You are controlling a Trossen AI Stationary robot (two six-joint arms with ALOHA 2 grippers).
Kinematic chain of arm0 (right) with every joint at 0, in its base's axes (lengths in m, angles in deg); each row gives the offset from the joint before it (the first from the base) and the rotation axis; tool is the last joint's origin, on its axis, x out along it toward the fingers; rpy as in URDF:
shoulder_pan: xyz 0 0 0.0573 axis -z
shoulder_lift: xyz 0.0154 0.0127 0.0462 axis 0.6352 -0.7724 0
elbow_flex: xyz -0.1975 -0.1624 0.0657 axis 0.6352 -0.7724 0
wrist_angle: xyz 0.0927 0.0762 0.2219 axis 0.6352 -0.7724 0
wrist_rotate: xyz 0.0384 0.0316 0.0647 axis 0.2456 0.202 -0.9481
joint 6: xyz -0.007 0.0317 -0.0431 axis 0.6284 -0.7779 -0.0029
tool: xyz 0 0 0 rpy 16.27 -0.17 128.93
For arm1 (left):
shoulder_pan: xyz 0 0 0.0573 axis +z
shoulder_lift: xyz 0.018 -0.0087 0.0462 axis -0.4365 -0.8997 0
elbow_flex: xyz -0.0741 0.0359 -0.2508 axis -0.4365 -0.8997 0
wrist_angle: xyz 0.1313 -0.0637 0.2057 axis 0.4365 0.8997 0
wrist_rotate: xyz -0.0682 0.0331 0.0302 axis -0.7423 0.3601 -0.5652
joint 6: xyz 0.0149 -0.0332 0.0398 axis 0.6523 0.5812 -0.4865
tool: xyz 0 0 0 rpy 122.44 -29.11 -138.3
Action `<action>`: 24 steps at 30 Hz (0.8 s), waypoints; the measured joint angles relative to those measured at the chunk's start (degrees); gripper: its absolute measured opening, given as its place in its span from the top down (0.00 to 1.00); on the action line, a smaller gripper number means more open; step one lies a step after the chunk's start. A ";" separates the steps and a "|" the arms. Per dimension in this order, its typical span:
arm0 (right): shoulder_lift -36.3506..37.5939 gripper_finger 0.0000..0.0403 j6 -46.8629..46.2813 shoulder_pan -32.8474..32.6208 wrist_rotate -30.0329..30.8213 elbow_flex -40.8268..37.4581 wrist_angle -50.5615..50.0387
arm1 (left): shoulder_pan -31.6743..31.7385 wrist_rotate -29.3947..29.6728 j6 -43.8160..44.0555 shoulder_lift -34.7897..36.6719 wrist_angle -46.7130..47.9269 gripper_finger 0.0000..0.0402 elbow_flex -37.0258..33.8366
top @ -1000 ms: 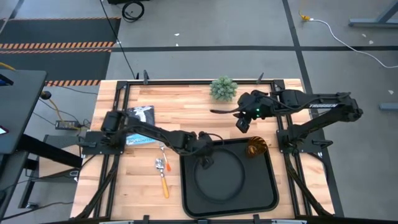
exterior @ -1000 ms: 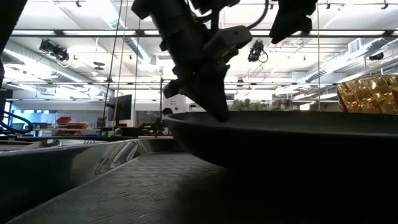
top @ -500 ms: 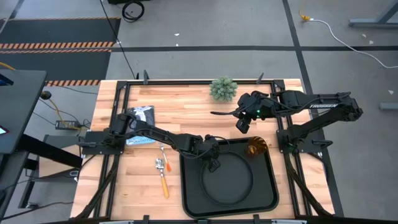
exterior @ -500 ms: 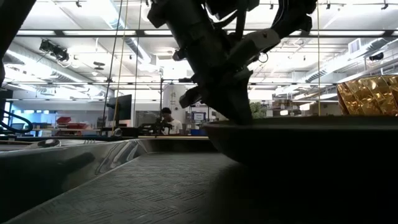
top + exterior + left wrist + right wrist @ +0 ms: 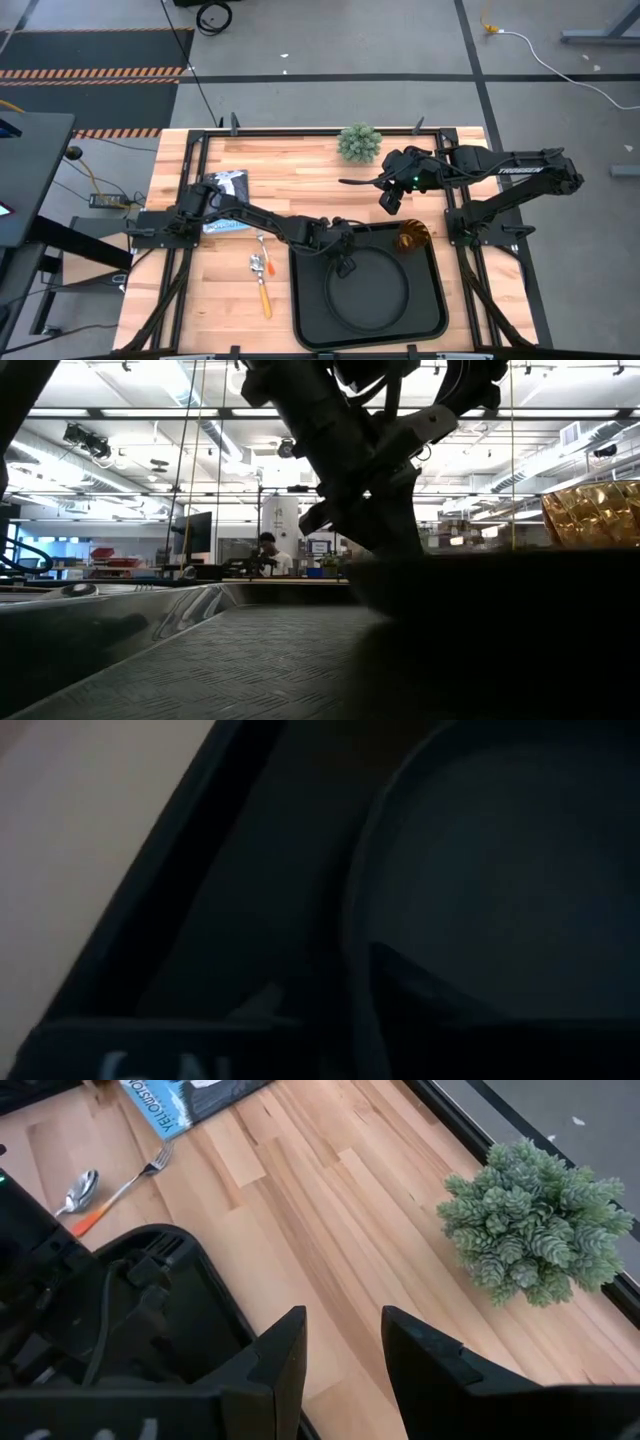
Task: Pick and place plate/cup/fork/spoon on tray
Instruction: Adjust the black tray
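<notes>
Plate [image 5: 367,289] sits flat inside the tray [image 5: 432,320]; looks rigid and light with a slick matte finish, so the raised rim is the only real hold. Left claw [image 5: 345,264] is at the plate's rim on the side away from the cup [image 5: 413,236]; can't tell whether its fingers have let go. Right claw [image 5: 390,199] is spread and empty, above the surface beyond the tray.

Right gripper [image 5: 340,1345] hangs over bare wood with its fingers apart, nothing between them. Little green plant [image 5: 535,1220] sits around 2 o'clock; spoon [image 5: 82,1192], fork [image 5: 140,1172] and a booklet [image 5: 190,1095] are off toward 10.
</notes>
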 joint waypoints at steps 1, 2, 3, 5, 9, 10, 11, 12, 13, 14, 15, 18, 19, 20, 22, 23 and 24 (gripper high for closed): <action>0.00 0.66 0.00 0.00 -0.01 0.00 -0.01 | 0.03 0.01 -0.64 0.00 0.15 0.75 0.00; 0.00 0.66 0.00 0.00 -0.02 0.00 0.00 | 0.03 -0.01 -1.56 0.04 0.17 0.73 0.00; 0.00 0.66 0.00 0.00 -0.02 0.00 0.00 | 0.03 -0.04 -2.55 0.19 0.20 0.71 0.00; 0.00 0.66 0.01 0.00 0.00 0.00 0.00 | 0.03 -0.47 -4.12 0.48 0.11 0.68 0.00; -0.01 0.66 0.22 0.00 -0.02 0.00 0.00 | 0.03 -2.30 -6.42 1.59 0.68 0.67 0.00; -0.02 0.66 0.22 0.00 -0.02 0.00 0.00 | 0.06 -2.23 -6.83 1.86 1.87 0.67 0.00; -0.02 0.66 0.22 0.00 -0.01 0.00 0.04 | 0.22 -1.91 -7.59 2.15 3.04 0.67 -0.03; -0.02 0.66 0.22 0.00 -0.02 0.00 0.04 | 0.23 -1.10 -8.05 2.32 3.99 0.67 -0.02; -0.02 0.66 0.22 0.00 -0.02 0.00 0.07 | 0.25 0.49 -8.71 2.41 4.91 0.67 -0.02; -0.02 0.66 0.22 0.00 -0.02 0.00 0.18 | 0.25 2.72 -9.34 2.43 6.18 0.67 -0.02; -0.02 0.66 0.22 0.00 -0.02 0.00 0.41 | 0.25 4.76 -10.54 2.43 7.48 0.67 -0.04; -0.02 0.66 0.22 0.00 -0.02 0.00 0.44 | 0.04 8.77 -13.32 2.02 8.14 0.69 -0.03; -0.02 0.66 0.22 0.00 -0.02 0.00 0.46 | -0.07 9.16 -13.93 1.85 8.18 0.69 -0.02; -0.02 0.66 0.22 0.00 -0.02 0.00 0.45 | -0.30 9.36 -14.86 1.73 8.54 0.70 -0.09; -0.02 0.66 0.22 0.00 -0.02 0.00 0.55 | -0.81 9.69 -15.60 1.74 8.08 0.71 -0.15; -0.02 0.66 0.22 0.00 -0.02 0.00 0.57 | -1.00 9.81 -15.72 1.78 7.38 0.72 -0.33; -0.02 0.66 0.22 0.00 -0.02 0.00 0.61 | -1.23 9.81 -15.81 1.79 7.22 0.72 -0.44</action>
